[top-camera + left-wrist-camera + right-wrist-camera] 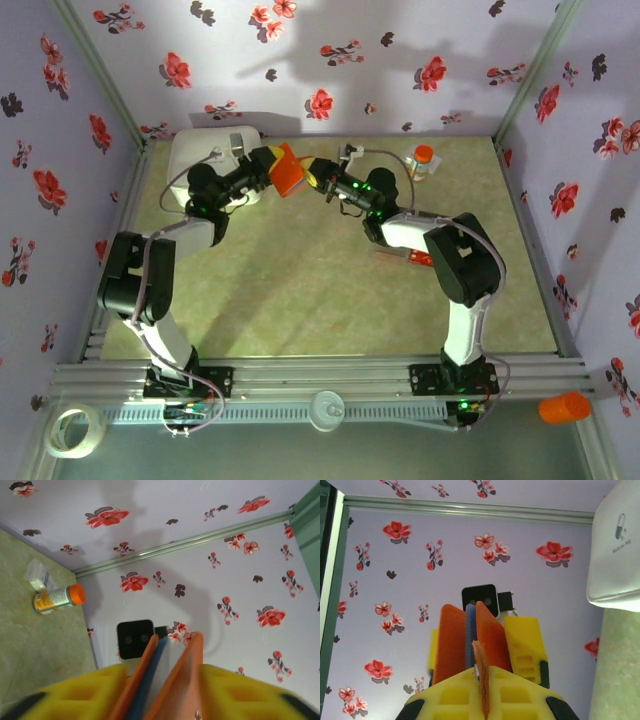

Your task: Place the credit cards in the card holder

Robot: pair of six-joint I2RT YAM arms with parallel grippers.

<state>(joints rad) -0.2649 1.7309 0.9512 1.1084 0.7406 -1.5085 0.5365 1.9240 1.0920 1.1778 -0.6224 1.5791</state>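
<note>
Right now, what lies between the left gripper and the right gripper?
The card holder. In the top view it bridges the left gripper and the right gripper. The right wrist view shows the right one shut on an orange flap.

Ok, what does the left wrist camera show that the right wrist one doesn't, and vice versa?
Left wrist, not right: an orange-capped plastic bottle on the green table beside a small clear packet. Right wrist, not left: the big white rounded box, and an orange flap of the card holder pinched edge-on in the right end effector. Both: the orange-red folding card holder, spread open in the left end effector, against the flowered wall.
</note>
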